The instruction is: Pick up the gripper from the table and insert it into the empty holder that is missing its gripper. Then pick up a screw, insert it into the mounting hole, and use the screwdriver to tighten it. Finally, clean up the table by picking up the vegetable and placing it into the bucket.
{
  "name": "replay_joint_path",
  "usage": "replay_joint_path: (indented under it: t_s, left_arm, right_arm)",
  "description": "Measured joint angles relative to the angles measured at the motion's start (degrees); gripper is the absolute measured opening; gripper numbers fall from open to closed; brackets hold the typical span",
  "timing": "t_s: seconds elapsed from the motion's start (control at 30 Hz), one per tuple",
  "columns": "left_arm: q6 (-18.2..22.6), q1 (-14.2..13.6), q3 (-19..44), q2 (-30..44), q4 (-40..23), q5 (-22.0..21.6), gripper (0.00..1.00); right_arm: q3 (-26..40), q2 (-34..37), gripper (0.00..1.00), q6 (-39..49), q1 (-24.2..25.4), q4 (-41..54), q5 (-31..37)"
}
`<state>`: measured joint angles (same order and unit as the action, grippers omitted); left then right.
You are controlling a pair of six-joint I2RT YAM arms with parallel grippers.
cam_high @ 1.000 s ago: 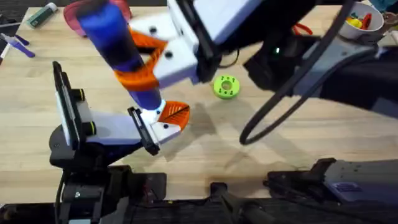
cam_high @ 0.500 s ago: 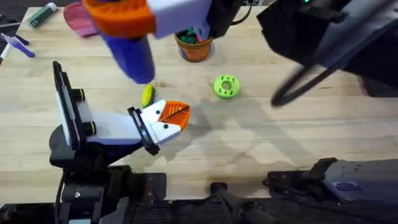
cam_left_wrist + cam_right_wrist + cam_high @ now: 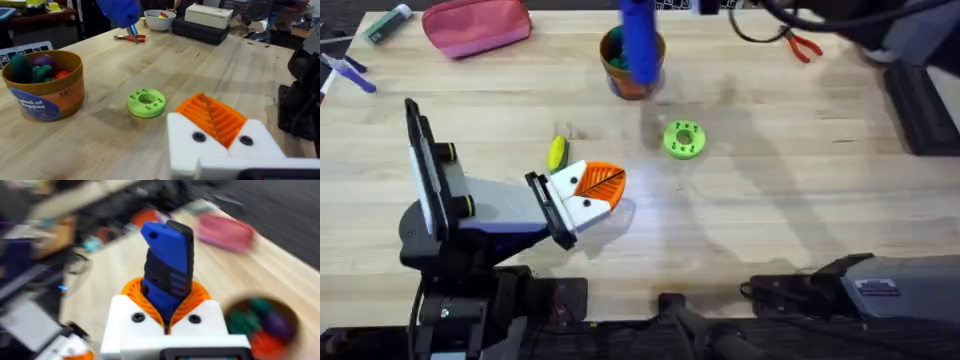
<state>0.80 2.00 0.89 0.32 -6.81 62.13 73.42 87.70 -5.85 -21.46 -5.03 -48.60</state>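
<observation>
Worktop (image 3: 800, 220): pale wood, being viewed from overhead. Left hand (image 3: 588, 192): being rested low on the worktop at the left of centre, its white finger mounts and orange ribbed pads (image 3: 212, 116) being held closed together with nothing gripped between them; both dark screw dots are being shown on the mounts in the left wrist view. Holder (image 3: 185, 145): the white blocky mount at that hand, being seen with its orange pad already in place. Vegetable (image 3: 556, 153): small yellow-green oblong, being left lying on the worktop just beside the left hand's tip, on the far side. Green disc (image 3: 683, 139): holed, being left flat near the middle of the worktop, apart from the hand. Bucket (image 3: 625, 78): orange-brown pot with a bluish band, being kept at the far middle of the worktop, toy vegetables being held inside. Screwdriver (image 3: 166, 268): blue with a dark band, being gripped upright between the orange pads of the right hand (image 3: 168, 311), which is being held closed upon it; in the overhead view the blue body (image 3: 639, 40) is being carried above the bucket. Pink pouch (image 3: 477, 24): being left at the far left. Red-handled pliers (image 3: 800, 44): being left at the far right.
</observation>
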Motion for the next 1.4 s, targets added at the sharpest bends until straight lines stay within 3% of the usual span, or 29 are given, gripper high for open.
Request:
replay_joint_path:
  t_s: [0.27, 0.47, 0.7, 0.93, 1.4]
  left_arm:
    - [0.0, 0.0, 0.0, 0.0, 0.0, 0.0, 0.006]
    - [0.0, 0.0, 0.0, 0.0, 0.0, 0.0, 0.006]
    - [0.0, 0.0, 0.0, 0.0, 0.0, 0.0, 0.006]
    - [0.0, 0.0, 0.0, 0.0, 0.0, 0.0, 0.006]
    - [0.0, 0.0, 0.0, 0.0, 0.0, 0.0, 0.006]
  right_arm:
    - [5.4, -3.7, 0.025, 15.7, 5.7, 30.2, 15.7]
    - [8.9, -7.3, 0.025, 30.1, 6.1, 43.1, 28.3]
    - [9.1, -6.1, 0.025, 51.4, 6.1, 57.7, 38.2]
    - [9.1, -1.6, 0.025, 65.3, 6.5, 62.7, 48.5]
    - [9.1, 12.8, 0.025, 76.3, 9.5, 60.4, 57.6]
